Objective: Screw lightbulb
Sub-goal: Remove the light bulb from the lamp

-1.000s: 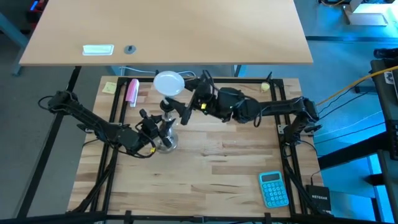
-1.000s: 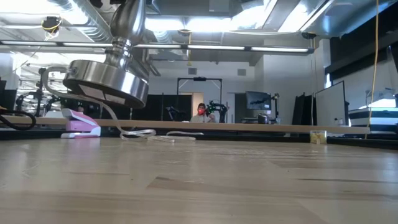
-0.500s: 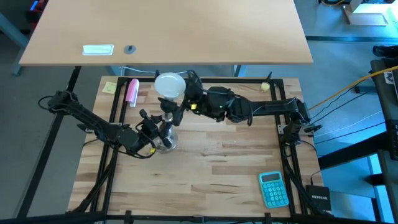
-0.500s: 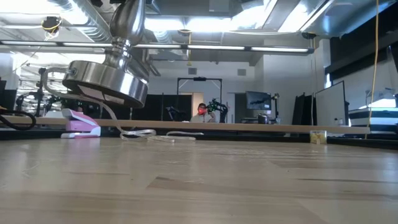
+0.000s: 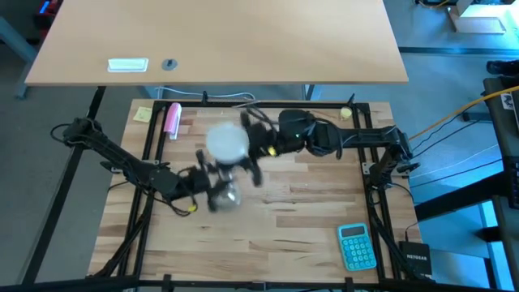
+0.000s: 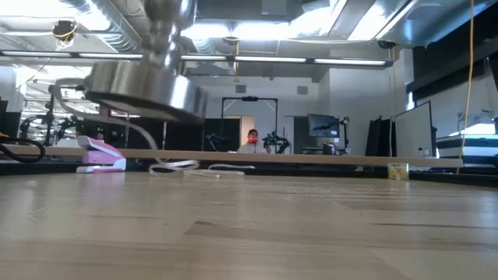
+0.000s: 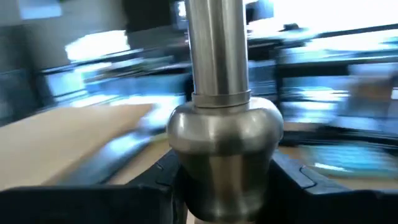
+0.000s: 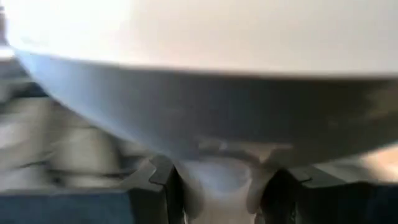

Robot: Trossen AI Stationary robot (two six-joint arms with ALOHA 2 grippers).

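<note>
White and round, the lightbulb point(image 5: 226, 143) sits right above the silver lamp stand point(image 5: 225, 193), its thin end pointing down at it. The right gripper point(image 5: 256, 151) squeezes the bulb's neck. The left gripper point(image 5: 209, 180) squeezes the stand's stem. The word NETGEAR can be read on the black box.
</note>
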